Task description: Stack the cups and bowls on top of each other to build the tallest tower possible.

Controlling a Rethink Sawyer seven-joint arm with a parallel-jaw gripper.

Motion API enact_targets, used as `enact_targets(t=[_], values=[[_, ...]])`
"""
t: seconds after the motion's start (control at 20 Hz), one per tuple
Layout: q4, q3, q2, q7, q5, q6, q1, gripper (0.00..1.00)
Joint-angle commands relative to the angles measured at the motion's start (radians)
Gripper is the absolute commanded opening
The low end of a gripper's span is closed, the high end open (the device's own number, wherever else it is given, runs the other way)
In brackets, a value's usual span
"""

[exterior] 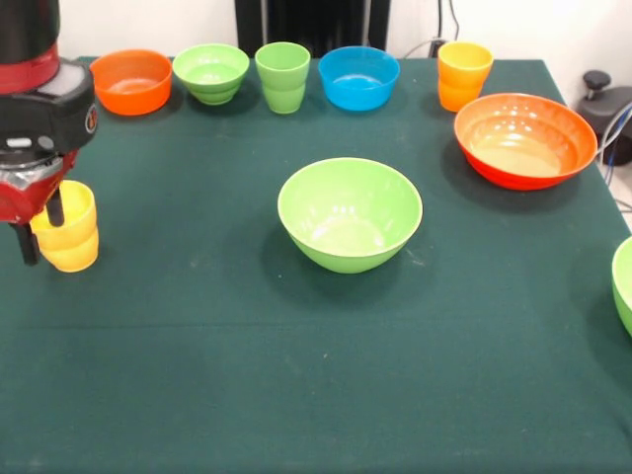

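Observation:
My gripper hangs at the table's left side, open, with its two dark fingers apart. It is directly in front of and slightly left of the yellow cup, which stands upright on the cloth. Whether a finger touches the cup is unclear. Along the far edge stand a small orange bowl, a small light green bowl, a light green cup, a small blue bowl and an orange-yellow cup. A large light green bowl sits mid-table, and a large orange-red bowl at the right.
The rim of another light green bowl pokes in at the right edge. A dark green cloth covers the table. A black object with cables lies beyond the table's right corner.

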Motion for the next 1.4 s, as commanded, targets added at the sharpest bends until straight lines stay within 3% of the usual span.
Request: enact_targets(t=[0.05, 0.5, 0.9, 0.95, 1.4], values=[[-0.099, 0.1, 0.129, -0.041, -0.063, 0.045, 0.022, 1.0], [-0.202, 0.092, 0.219, -0.056, -0.062, 0.016, 0.002, 1.0], [-0.177, 0.07, 0.194, -0.016, -0.045, 0.064, 0.019, 1.0], [-0.167, 0.075, 0.185, -0.007, -0.036, 0.072, 0.019, 0.0], [-0.181, 0.064, 0.16, 0.066, 0.004, 0.18, 0.014, 0.0]])
